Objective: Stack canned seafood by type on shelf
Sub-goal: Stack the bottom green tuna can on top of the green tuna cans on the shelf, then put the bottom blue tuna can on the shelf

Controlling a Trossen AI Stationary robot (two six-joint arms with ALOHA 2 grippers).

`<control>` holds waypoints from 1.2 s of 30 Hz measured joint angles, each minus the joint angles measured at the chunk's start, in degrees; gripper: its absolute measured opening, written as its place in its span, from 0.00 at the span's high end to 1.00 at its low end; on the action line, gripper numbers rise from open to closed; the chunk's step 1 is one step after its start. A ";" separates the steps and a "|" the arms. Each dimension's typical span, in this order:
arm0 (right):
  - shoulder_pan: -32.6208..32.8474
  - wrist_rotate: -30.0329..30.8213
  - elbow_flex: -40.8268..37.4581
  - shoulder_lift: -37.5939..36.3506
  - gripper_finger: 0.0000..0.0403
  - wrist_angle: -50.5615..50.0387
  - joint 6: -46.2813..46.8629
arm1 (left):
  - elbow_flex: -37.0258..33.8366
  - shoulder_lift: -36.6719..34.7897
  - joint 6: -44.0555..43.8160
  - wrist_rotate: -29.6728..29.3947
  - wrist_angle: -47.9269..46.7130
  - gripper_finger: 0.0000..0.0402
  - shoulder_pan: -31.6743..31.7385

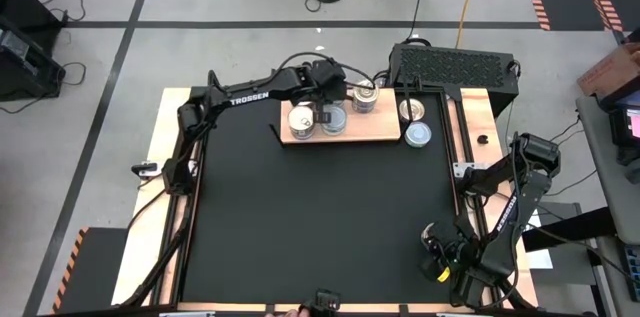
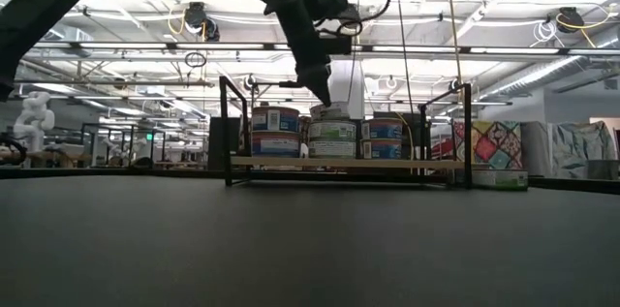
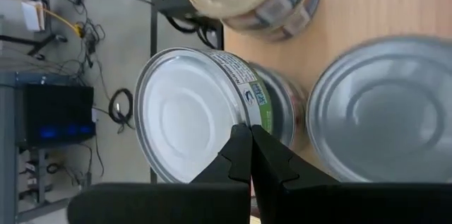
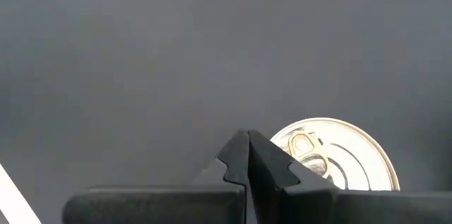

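The shelf (image 1: 385, 135) stands at the table's far middle. On it are a cream-topped tin (image 1: 302, 120), a silver-topped tin (image 1: 333, 119) and a gold-topped tin (image 1: 365, 98); the low view shows them as stacks (image 2: 276, 131). My left gripper (image 3: 249, 132) is shut, its tips at the rim of a white-topped, green-labelled tin (image 3: 187, 111) that sits off-centre on another tin. Two more tins (image 1: 411, 109) (image 1: 419, 134) rest on the table right of the shelf. My right gripper (image 4: 248, 136) is shut at the near right (image 1: 437, 260), above a gold pull-tab tin (image 4: 339, 157) on the tabletop. My left gripper's shut fingertips (image 3: 240, 143) stand at the top rim (image 3: 239, 114) of the white-topped tin, on the side facing the silver-topped tin (image 3: 381, 111). They come slanting down from above. I cannot tell whether they touch the rim.
A black ribbed box (image 1: 452, 62) stands behind the shelf's right end. The shelf's black posts (image 2: 228, 128) (image 2: 468, 133) rise at its ends. The black tabletop (image 1: 320, 217) lies bare between the shelf and the near edge.
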 joint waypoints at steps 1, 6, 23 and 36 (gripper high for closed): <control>0.00 0.00 0.00 0.00 1.00 0.12 0.00 | 0.00 0.22 0.02 -0.29 -0.49 1.00 0.03; 0.00 0.01 0.00 0.00 1.00 0.25 -0.02 | -0.04 1.32 0.11 -1.07 -0.10 1.00 -0.19; 0.00 0.01 0.00 0.02 1.00 0.14 -1.09 | -0.03 1.60 0.61 -1.66 -0.33 0.89 -1.25; 0.00 0.05 -0.02 0.02 1.00 1.47 -1.09 | 2.43 -1.18 1.48 -6.35 -5.70 0.77 -4.81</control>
